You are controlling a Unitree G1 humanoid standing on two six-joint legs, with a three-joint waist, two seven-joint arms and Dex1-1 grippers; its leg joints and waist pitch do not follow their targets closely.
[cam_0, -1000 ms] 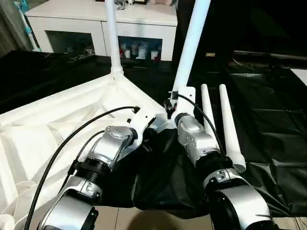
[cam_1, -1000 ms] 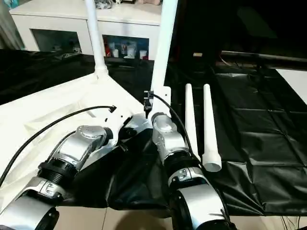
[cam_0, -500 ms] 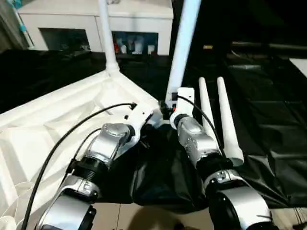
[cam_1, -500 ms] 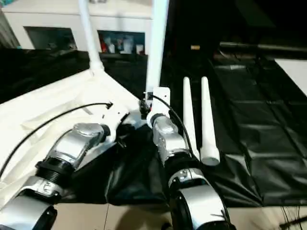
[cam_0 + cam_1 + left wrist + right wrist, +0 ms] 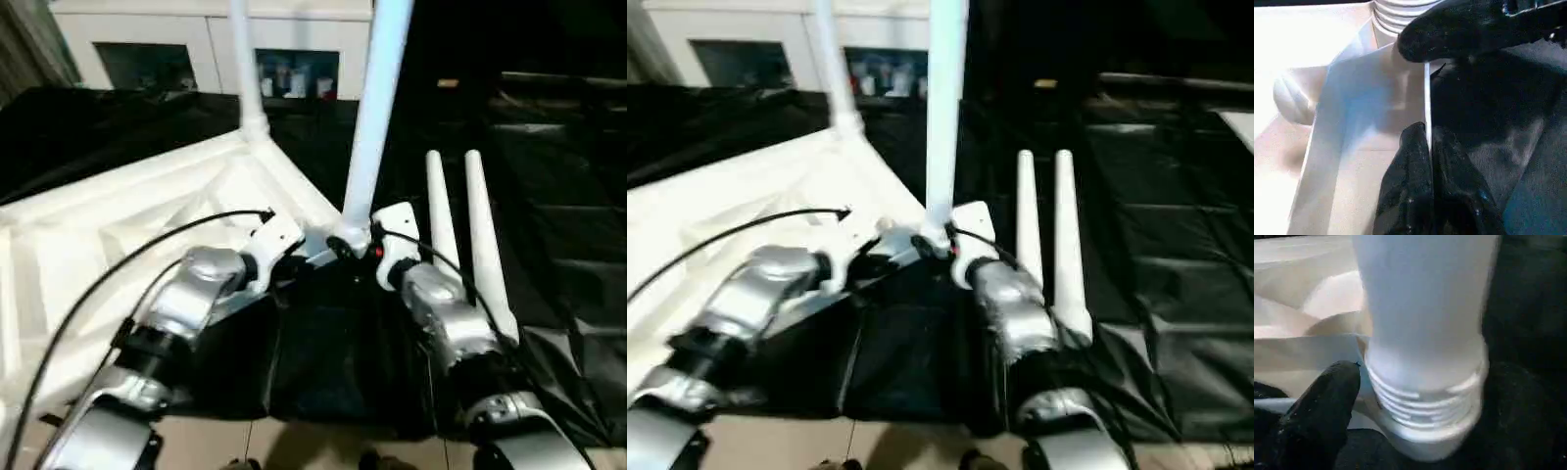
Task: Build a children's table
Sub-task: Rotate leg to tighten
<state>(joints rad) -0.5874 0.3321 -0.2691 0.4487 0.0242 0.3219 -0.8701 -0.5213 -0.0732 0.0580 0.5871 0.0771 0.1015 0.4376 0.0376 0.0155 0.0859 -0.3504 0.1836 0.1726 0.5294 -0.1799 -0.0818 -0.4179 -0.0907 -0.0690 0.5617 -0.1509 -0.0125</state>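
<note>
tabletop [image 5: 118,235] edge clamped by left hand [image 5: 1426,142]; right hand [image 5: 364,252] spread beside leg [image 5: 377,108], top cut off.

Head pair looking forward and down over both forearms, wrist cameras pressed close, both sharing the upright leg [image 5: 377,108] at the tabletop [image 5: 118,245] corner

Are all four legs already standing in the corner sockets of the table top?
No. Two loose legs lie side by side on the black sheet, beside the table top.
</note>
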